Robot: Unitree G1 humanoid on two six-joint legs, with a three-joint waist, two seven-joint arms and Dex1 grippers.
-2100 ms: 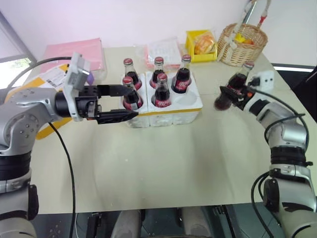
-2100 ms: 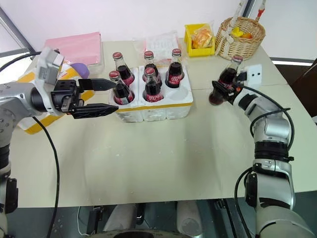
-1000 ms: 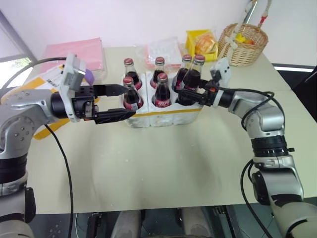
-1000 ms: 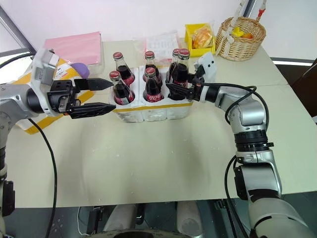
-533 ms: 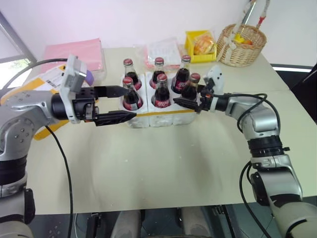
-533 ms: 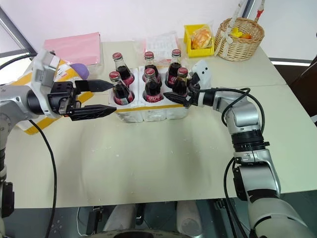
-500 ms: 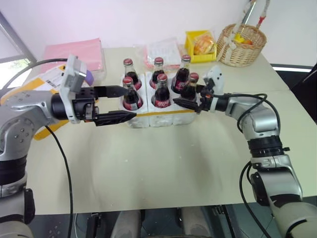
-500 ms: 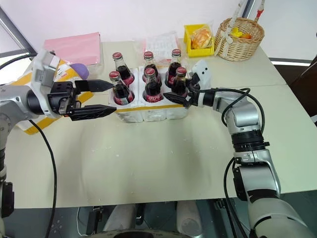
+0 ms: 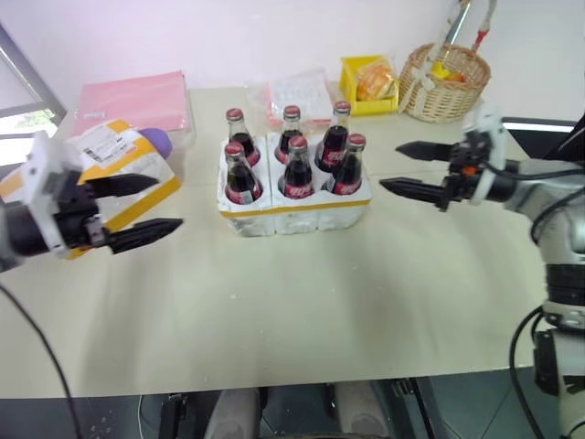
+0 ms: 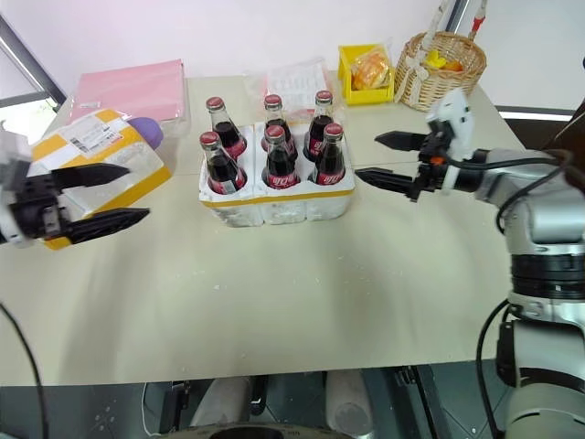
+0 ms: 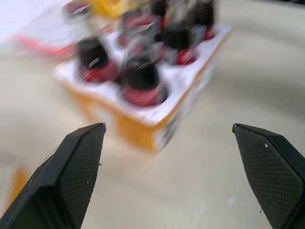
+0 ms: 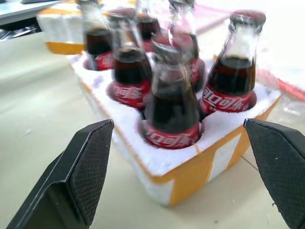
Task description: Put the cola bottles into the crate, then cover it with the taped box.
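Observation:
Six cola bottles (image 9: pixel 297 167) with red caps stand in the wells of the white foam crate (image 9: pixel 294 208), which has a yellow band. The front right bottle (image 12: pixel 172 102) is upright in its well. My right gripper (image 9: pixel 391 165) hangs open to the right of the crate, clear of it, with its fingers (image 12: pixel 83 167) empty. My left gripper (image 9: pixel 167 202) is open well to the left of the crate, just in front of the taped box (image 9: pixel 117 157), a white box with yellow bands and a label. The left wrist view looks across at the crate (image 11: pixel 157 121).
At the back of the table are a wicker basket (image 9: pixel 445 82), a yellow bin (image 9: pixel 370 84), a clear bag of papers (image 9: pixel 302 91) and a pink folder (image 9: pixel 137 101). A purple object (image 9: pixel 157 140) lies behind the taped box. Bare tabletop (image 9: pixel 302 293) stretches in front of the crate.
My right gripper let go of the sixth bottle in the front right well and drew back to the right. My left gripper swung left, away from the crate toward the taped box.

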